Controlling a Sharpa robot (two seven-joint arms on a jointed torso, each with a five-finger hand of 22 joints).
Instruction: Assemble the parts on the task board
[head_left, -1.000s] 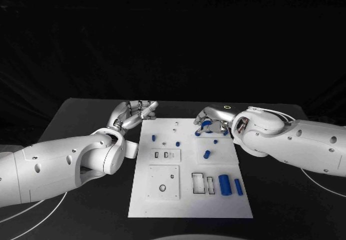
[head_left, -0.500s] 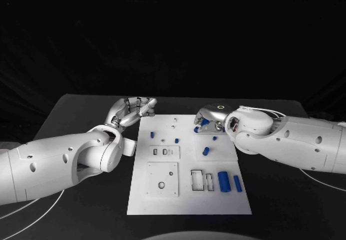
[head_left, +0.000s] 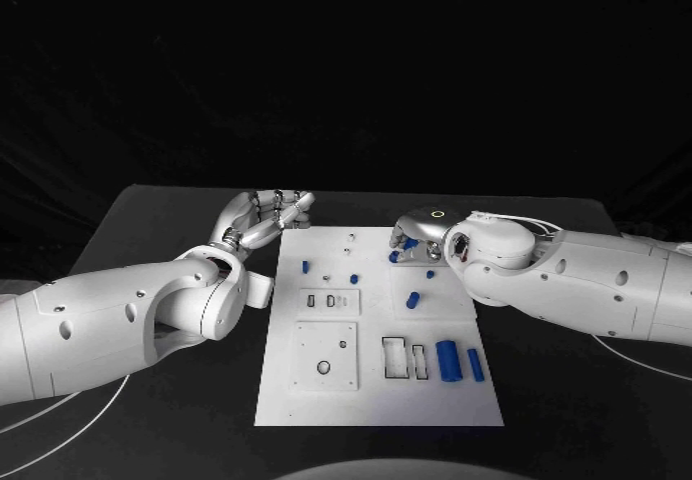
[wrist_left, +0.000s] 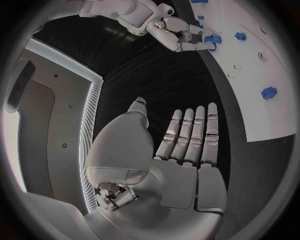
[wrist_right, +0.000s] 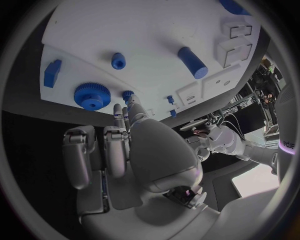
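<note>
Your right hand (head_left: 415, 243) reaches the task board's (head_left: 378, 400) far right corner, fingers still open around a small blue part (wrist_right: 127, 95) beside the gear (wrist_right: 91, 96). Your left hand (head_left: 268, 220) waits off the far-left edge, fingers released and flat, grasping nothing.

Blue parts (head_left: 449, 364) on a white task board (head_left: 378, 406), black table (head_left: 159, 215).

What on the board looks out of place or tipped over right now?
Nothing stands out. The task board lies flat and square on the table, the blue parts sit on it, none spilled onto the black table.
</note>
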